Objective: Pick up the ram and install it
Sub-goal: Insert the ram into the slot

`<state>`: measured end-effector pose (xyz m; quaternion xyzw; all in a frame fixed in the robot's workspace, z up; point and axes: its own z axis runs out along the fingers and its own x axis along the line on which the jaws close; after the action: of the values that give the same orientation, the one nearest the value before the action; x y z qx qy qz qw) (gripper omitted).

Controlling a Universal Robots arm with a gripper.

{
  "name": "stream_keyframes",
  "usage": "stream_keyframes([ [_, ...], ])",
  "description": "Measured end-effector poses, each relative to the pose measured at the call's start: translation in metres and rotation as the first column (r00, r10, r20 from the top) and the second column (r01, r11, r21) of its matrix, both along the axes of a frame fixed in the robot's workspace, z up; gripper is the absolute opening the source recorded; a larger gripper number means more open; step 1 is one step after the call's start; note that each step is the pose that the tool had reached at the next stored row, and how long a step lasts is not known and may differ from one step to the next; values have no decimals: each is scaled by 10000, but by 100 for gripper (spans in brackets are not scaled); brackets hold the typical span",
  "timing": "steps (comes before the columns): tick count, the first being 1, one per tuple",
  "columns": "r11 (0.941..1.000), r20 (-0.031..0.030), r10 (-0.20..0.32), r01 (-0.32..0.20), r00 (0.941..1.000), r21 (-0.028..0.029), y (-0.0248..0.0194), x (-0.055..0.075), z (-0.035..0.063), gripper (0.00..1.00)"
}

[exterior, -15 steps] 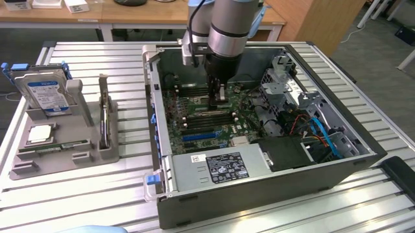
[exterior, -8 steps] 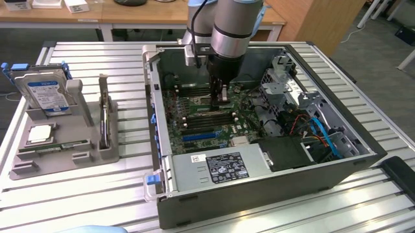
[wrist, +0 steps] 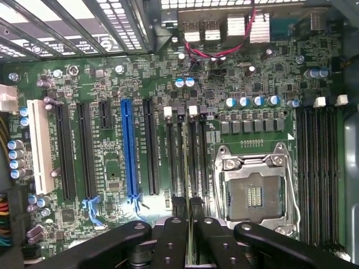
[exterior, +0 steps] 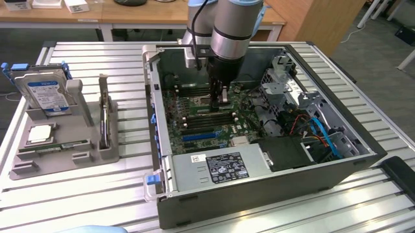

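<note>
- Exterior view: the computer case (exterior: 259, 194) lies open on the slatted worktop (exterior: 97, 194), nearer the worktop's edge on the exterior view's right, with the arm reaching down inside it.
- The motherboard (exterior: 194, 128) floors the case. You have the gripper (exterior: 221, 97) low over its middle, just beside the CPU socket (wrist: 255, 193).
- The fingers (wrist: 173, 235) stand nearly closed, pinched on a thin dark strip seen edge-on between them. I judge that strip to be the ram (wrist: 191, 210).
- That puts the ram over the board, above the memory slots (wrist: 185, 151) next to the socket. You cannot tell whether it touches a slot.
- Its long axis runs parallel to those slots. It stands on edge, flat faces against the fingers, lower edge toward the board.
- Expect it to be light and stiff but thin. It would likely flex or crack if twisted, and it looks smooth enough to slip in a weak pinch.
- The best hold is on the flat faces near the upper edge at mid-length, clear of the chips and the contact edge.
</note>
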<state>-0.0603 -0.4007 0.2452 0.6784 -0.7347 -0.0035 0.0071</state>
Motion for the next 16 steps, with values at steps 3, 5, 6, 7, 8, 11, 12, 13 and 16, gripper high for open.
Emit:
stream_keyframes([
  [3, 10000, 0, 52, -52, 10000, -7, -1, 0, -9, 13],
  [5, 10000, 1, 55, -55, 10000, -13, -1, -2, -16, 13],
  [6, 10000, 1, 53, -53, 10000, -15, -1, -5, -20, 13],
  [7, 10000, 1, 53, -53, 10000, -16, -1, -9, -24, 13],
  [8, 10000, 0, 54, -54, 10000, -19, -2, -14, -28, 13],
  [11, 10000, 10, 65, -65, 10000, -20, -2, -26, -33, 13],
  [12, 10000, 19, 71, -71, 10000, -20, -2, -29, -34, 13],
  [13, 10000, 31, 79, -79, 10000, -19, -2, -30, -35, 13],
  [16, 9999, 77, 100, -100, 9999, -19, -2, -33, -39, 13],
])
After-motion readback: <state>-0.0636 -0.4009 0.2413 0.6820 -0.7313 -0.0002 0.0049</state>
